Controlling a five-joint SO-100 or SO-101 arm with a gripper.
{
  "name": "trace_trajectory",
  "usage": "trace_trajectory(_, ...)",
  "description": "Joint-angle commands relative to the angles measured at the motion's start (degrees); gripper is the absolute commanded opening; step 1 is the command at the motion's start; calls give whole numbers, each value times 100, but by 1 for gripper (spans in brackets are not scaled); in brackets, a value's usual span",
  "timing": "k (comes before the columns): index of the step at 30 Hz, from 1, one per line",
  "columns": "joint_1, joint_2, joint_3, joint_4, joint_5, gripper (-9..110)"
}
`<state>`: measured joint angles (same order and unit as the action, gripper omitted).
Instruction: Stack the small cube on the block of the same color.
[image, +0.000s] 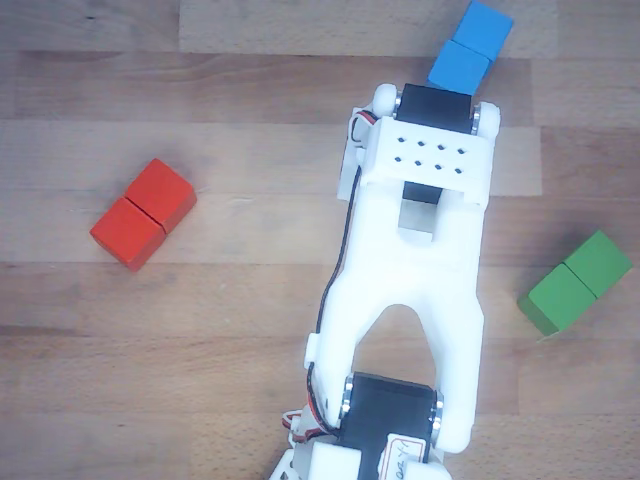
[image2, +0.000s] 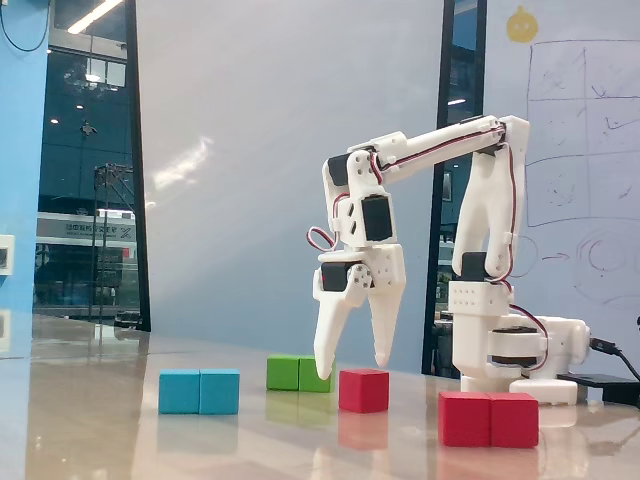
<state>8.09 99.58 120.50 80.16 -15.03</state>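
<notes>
In the fixed view the small cube (image2: 363, 390), plain red, rests on the table below my gripper (image2: 351, 368). The gripper is open and points down. Its left finger (image2: 326, 345) comes down just left of the cube, and the right fingertip (image2: 381, 360) hovers just above the cube's top right. Nothing is held. The red two-cube block (image2: 489, 418) lies at front right, apart from the cube. In the other view the block (image: 143, 214) lies at left, while the arm (image: 415, 260) hides both the small cube and the gripper.
A blue double block (image2: 199, 391) (image: 470, 47) and a green double block (image2: 293, 373) (image: 575, 283) lie on the wooden table; the green one sits partly behind my left finger. The arm's base (image2: 505, 350) stands at back right.
</notes>
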Motion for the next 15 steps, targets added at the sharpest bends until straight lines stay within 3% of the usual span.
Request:
trace_trajectory(1,35,378,-9,79,-18,33)
trace_trajectory(15,26,132,510,-782,-18,33)
